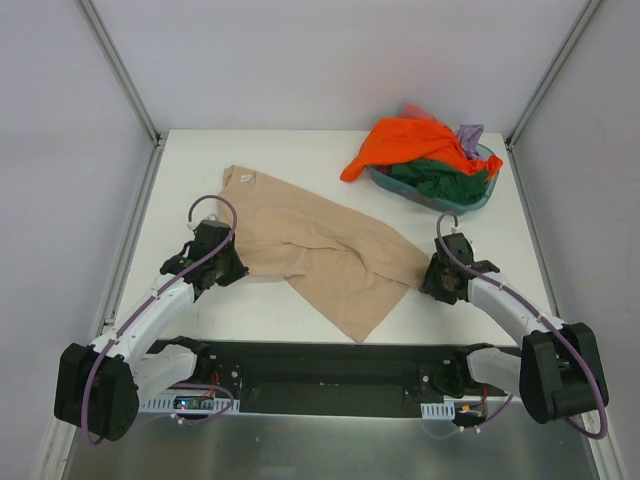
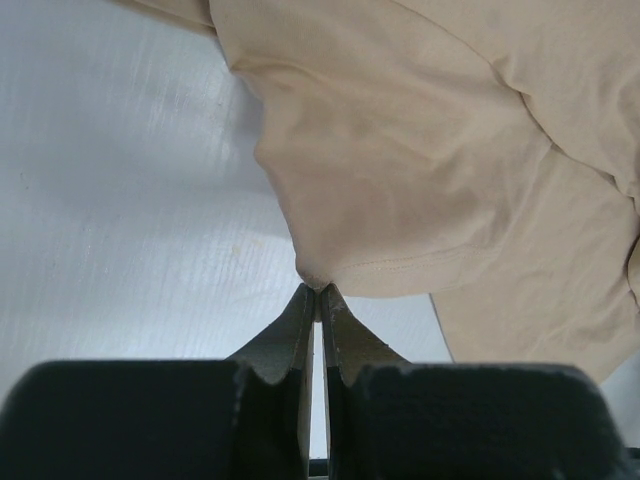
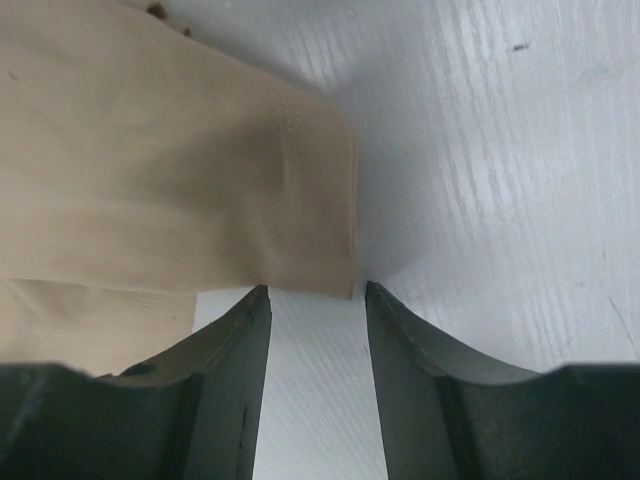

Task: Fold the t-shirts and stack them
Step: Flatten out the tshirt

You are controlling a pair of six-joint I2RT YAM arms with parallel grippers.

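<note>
A large tan-beige t-shirt (image 1: 320,250) lies spread and rumpled across the middle of the white table. My left gripper (image 1: 232,262) is at its left edge, shut on a pinch of the shirt's hem (image 2: 318,280). My right gripper (image 1: 432,280) is at the shirt's right corner; in the right wrist view it (image 3: 316,290) is open, with the hemmed corner of the cloth (image 3: 310,250) just ahead of the tips. Orange (image 1: 405,143), dark green (image 1: 440,180) and lilac (image 1: 470,135) shirts are piled in the basin at the back right.
A teal plastic basin (image 1: 480,195) stands at the back right corner, and the orange shirt hangs over its left rim. The table's metal frame rails run along both sides. Bare white tabletop (image 1: 250,310) lies in front of the tan shirt.
</note>
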